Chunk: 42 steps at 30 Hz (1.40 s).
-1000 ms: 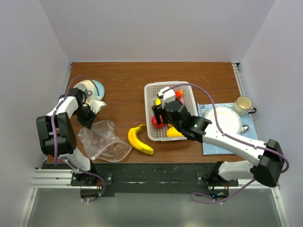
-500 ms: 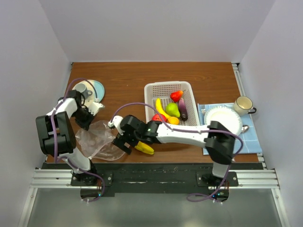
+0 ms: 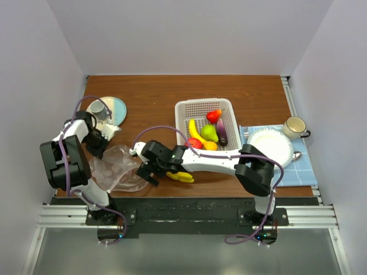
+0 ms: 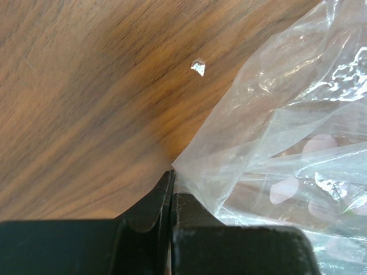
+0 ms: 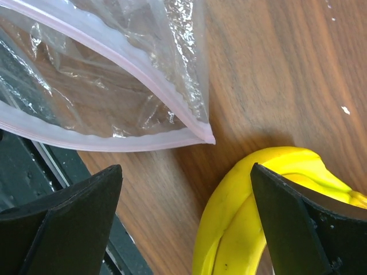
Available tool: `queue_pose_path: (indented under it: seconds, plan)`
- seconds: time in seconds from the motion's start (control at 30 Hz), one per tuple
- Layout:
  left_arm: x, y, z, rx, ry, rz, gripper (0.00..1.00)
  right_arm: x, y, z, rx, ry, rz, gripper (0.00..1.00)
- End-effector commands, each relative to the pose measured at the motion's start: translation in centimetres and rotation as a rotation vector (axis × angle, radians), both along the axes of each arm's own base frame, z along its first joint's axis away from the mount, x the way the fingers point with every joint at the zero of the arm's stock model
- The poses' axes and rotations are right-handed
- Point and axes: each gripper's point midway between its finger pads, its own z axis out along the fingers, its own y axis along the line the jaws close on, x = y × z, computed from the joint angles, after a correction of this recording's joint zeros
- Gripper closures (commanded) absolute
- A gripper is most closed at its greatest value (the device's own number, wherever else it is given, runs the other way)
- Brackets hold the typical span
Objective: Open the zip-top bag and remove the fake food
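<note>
Wooden table [image 3: 149, 100]: right tool [image 5: 186, 229] swung from basket [image 3: 181, 123] to banana [image 3: 182, 177].

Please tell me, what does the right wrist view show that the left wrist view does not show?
Only the right wrist view shows the yellow banana, the pink zipper strip of the zip-top bag, and the right claw standing wide open over them. Only the left wrist view shows the left claw, shut on a corner of that bag. Both views share the bag's clear crinkled plastic and the brown wooden table.
</note>
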Motion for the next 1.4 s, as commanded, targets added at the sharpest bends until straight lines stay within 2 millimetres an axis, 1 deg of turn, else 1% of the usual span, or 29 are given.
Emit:
queue_pose_path:
  seconds: [0.0, 0.03, 0.07, 0.1, 0.2, 0.27, 0.33, 0.4, 0.43, 0.53, 0.63, 0.67, 0.73, 0.87, 0.93, 0.97, 1.0, 1.03, 1.07, 1.1, 1.17, 1.23, 1.27, 1.3, 1.33, 1.37]
  plan:
    - [0.9, 0.2, 0.8, -0.004, -0.037, -0.013, 1.00, 0.8, -0.6, 5.0, 0.060, -0.078, -0.043, 0.01]
    - [1.0, 0.1, 0.8, -0.007, -0.036, -0.015, 1.00, 0.9, -0.7, 5.5, 0.068, -0.088, -0.055, 0.01]
    - [0.9, 0.1, 0.7, -0.008, -0.035, -0.015, 1.00, 1.1, -1.2, 5.6, 0.063, -0.099, -0.071, 0.01]
    - [0.9, 0.1, 0.7, -0.006, -0.036, -0.015, 1.00, 1.1, -1.4, 6.3, 0.076, -0.105, -0.079, 0.01]
    - [0.9, 0.1, 0.6, -0.007, -0.033, -0.016, 1.00, 1.4, -2.3, 6.0, 0.053, -0.119, -0.121, 0.01]
    - [1.0, 0.0, 0.6, -0.012, -0.036, -0.015, 1.00, 1.8, -3.4, 5.0, -0.013, -0.126, -0.161, 0.01]
    - [1.0, -0.1, 0.5, -0.017, -0.035, -0.018, 1.00, 1.6, -4.1, 3.3, -0.085, -0.102, -0.182, 0.02]
    - [0.9, -0.1, 0.4, -0.017, -0.035, -0.018, 1.00, 1.7, -4.6, 2.3, -0.127, -0.103, -0.204, 0.02]
    - [0.9, -0.1, 0.4, -0.016, -0.037, -0.020, 1.00, 1.7, -5.1, 1.2, -0.181, -0.092, -0.211, 0.02]
    - [0.9, -0.1, 0.4, -0.017, -0.039, -0.020, 1.00, 1.9, -5.8, -0.3, -0.267, -0.093, -0.228, 0.04]
    - [0.8, -0.1, 0.5, -0.018, -0.041, -0.022, 1.00, 2.4, -6.2, -0.2, -0.304, -0.114, -0.246, 0.04]
    - [0.7, -0.2, 0.4, -0.018, -0.040, -0.022, 1.00, 2.5, -6.2, -0.6, -0.321, -0.115, -0.247, 0.04]
    - [0.7, -0.2, 0.3, -0.020, -0.039, -0.023, 1.00, 2.8, -6.5, -0.3, -0.353, -0.138, -0.259, 0.04]
    - [0.6, -0.3, 0.2, -0.024, -0.037, -0.025, 1.00, 2.3, -6.5, -1.2, -0.385, -0.135, -0.235, 0.05]
    - [0.6, -0.4, 0.1, -0.027, -0.038, -0.024, 1.00, 1.9, -6.1, -1.9, -0.366, -0.109, -0.224, 0.15]
    - [0.5, -0.4, 0.0, -0.028, -0.036, -0.025, 1.00, 1.4, -5.8, -2.2, -0.353, -0.082, -0.211, 0.22]
    - [0.5, -0.4, 0.0, -0.026, -0.035, -0.025, 1.00, 1.3, -5.5, -2.2, -0.339, -0.072, -0.210, 0.43]
    - [0.6, -0.3, 0.1, -0.021, -0.040, -0.028, 1.00, 1.3, -5.0, -2.0, -0.313, -0.070, -0.208, 0.57]
    - [0.5, -0.4, 0.0, -0.022, -0.036, -0.028, 1.00, 1.5, -4.7, -1.7, -0.296, -0.071, -0.211, 0.75]
    - [0.5, -0.3, 0.1, -0.021, -0.037, -0.028, 1.00, 1.7, -4.1, -0.7, -0.262, -0.087, -0.205, 0.91]
    - [0.5, -0.3, 0.1, -0.021, -0.039, -0.029, 1.00, 2.6, -3.5, 0.9, -0.220, -0.127, -0.216, 0.93]
    - [0.5, -0.3, 0.3, -0.023, -0.043, -0.028, 1.00, 3.8, -2.6, 3.7, -0.150, -0.178, -0.220, 0.93]
    - [0.6, -0.5, 0.4, -0.030, -0.043, -0.029, 1.00, 4.7, -2.5, 5.1, -0.120, -0.205, -0.234, 0.93]
    - [0.6, -0.7, 0.6, -0.044, -0.045, -0.024, 1.00, 6.0, -2.4, 6.7, -0.086, -0.255, -0.257, 0.93]
    - [0.6, -1.0, 0.7, -0.055, -0.046, -0.026, 1.00, 7.8, -2.8, 9.3, -0.030, -0.284, -0.306, 0.93]
    - [0.7, -1.3, 0.9, -0.062, -0.046, -0.030, 1.00, 9.0, -3.3, 10.5, -0.002, -0.298, -0.340, 0.93]
